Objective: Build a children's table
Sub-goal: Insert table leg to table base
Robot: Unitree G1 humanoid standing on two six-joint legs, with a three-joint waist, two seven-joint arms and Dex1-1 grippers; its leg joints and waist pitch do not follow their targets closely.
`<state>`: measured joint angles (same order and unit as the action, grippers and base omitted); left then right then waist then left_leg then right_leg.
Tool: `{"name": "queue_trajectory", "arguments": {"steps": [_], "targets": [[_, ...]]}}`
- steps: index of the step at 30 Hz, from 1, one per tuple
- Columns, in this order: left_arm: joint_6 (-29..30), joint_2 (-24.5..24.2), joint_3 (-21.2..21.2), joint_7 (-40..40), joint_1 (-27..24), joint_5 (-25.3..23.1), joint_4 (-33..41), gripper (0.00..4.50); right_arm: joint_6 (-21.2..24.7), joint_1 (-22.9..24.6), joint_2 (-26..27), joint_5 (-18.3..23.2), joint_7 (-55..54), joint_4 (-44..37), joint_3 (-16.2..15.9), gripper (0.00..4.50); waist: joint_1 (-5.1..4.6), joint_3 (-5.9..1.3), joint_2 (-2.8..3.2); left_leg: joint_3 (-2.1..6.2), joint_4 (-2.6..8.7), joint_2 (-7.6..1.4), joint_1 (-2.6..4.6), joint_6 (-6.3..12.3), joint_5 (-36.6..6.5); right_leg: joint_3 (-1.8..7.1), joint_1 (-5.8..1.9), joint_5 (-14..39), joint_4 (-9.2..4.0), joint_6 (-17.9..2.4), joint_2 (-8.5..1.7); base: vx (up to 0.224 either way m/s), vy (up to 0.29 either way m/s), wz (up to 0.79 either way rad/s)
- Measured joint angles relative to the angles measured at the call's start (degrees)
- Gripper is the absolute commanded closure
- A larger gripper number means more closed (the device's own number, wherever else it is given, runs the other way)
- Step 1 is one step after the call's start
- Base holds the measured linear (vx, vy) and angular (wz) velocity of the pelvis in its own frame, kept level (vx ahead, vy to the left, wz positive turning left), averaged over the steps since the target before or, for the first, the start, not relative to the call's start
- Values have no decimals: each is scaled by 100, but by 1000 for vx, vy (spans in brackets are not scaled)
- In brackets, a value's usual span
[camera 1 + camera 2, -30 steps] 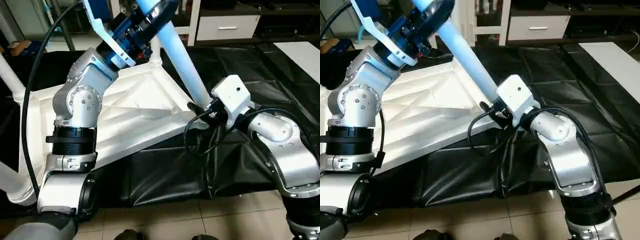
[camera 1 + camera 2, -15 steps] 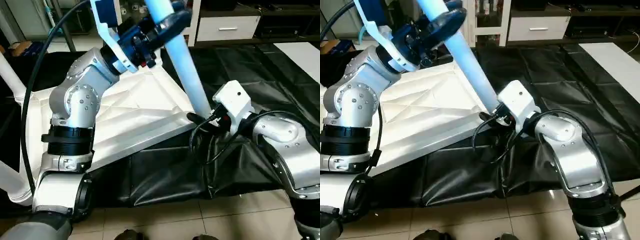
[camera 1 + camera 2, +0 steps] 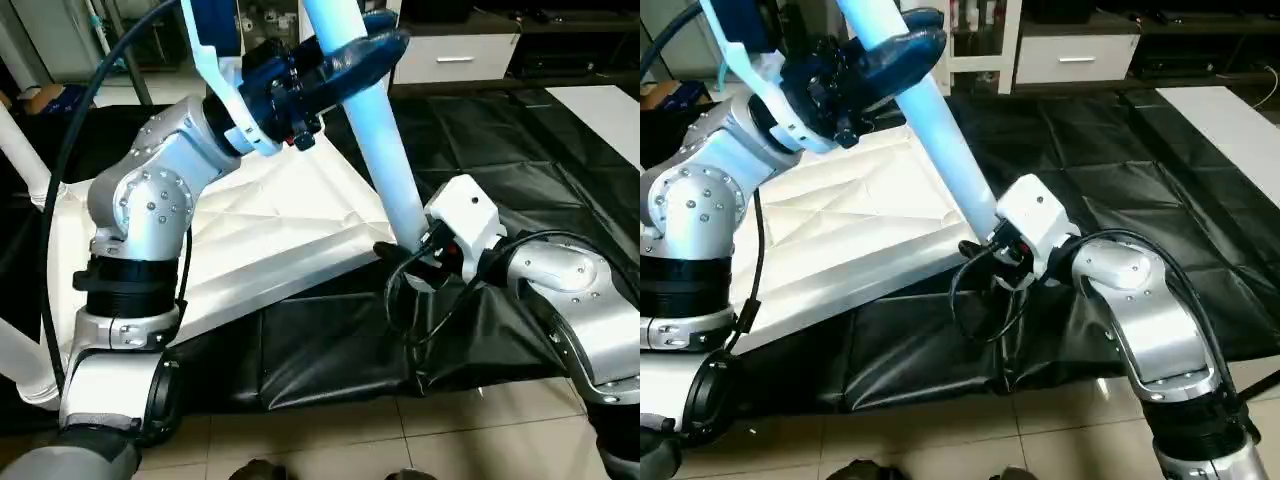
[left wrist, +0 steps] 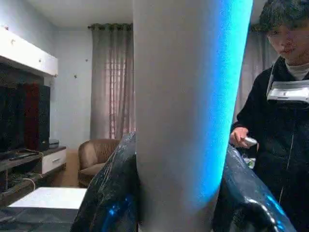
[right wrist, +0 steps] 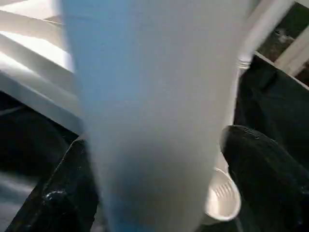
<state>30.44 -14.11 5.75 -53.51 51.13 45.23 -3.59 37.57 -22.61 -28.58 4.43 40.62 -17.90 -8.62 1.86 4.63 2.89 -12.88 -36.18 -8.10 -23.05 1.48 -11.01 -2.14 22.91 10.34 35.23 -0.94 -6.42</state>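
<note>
Tabletop, square white plastic with ribbed underside [image 3: 270,240]: lies upside down across the left and centre of the head view, on a black sheet [image 3: 500,140] spread over a table. Its near right corner sits at frame centre, beside the right arm.

Leg, long white tubular [image 3: 375,130]: slants from the top centre of the frame down toward that near right corner, leaning toward the upper left. Its foot is in the air at the right gripper, not joined to the corner.

Left gripper, two black fingers [image 3: 345,62]: in the upper centre of the frame, pinching the upper part of the leg, one finger on each side of the tube, as the left wrist view [image 4: 181,193] confirms.

Right gripper, two black fingers [image 5: 159,193]: closed around the lower end of the leg, fingers flanking it in the right wrist view. A round white ribbed socket [image 5: 223,197] shows just beside the tube there.

Fitted legs, white tubular: one stands at the far corner [image 3: 312,100], another at the far left edge [image 3: 22,160].

Person in dark jacket [image 4: 280,125]: at the right edge of the left wrist view, holding a small object.

White drawer unit [image 3: 455,55]: upper right of the frame.
</note>
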Motion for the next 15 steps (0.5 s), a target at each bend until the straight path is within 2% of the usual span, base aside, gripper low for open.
{"name": "queue_trajectory", "arguments": {"steps": [3, 4, 9, 10, 15], "targets": [[-20, 1, 0, 45, -8, -15, 0, 296, 0, 12, 9, 44, 14, -28, -80, 57, 4, 0, 0, 1, -2, 0, 0, 0, 0, 0, -2, 0, 0, 0, 0, 0, 0, 0], [-29, 1, 0, 60, -11, -26, 0, 296, 0, 23, 19, 61, 20, -58, -89, 86, 5, 0, 0, 1, -4, 0, 0, 0, 0, 0, -3, 0, 0, 0, 0, 0, 0, 0], [-35, 4, 0, 58, -15, -65, -1, 296, 1, 34, 26, 77, 36, -205, -104, 106, 3, 0, 0, 1, -5, 0, 0, 0, 0, 0, -4, 0, 0, 0, 0, 0, 0, 0], [-36, 4, 0, 57, -15, -67, -1, 296, 2, 34, 27, 79, 36, -206, -107, 131, 4, 0, 0, 2, -5, 0, 0, 0, 0, 0, -4, 0, 0, 0, 0, 0, 0, 0], [-45, 4, -12, 17, -36, -108, -2, 296, 7, 33, 30, 80, -19, -206, -108, 172, 2, -1, 1, 2, -5, 0, 0, 0, 0, 0, -4, 0, 0, 0, 0, 0, 0, 0]]}}
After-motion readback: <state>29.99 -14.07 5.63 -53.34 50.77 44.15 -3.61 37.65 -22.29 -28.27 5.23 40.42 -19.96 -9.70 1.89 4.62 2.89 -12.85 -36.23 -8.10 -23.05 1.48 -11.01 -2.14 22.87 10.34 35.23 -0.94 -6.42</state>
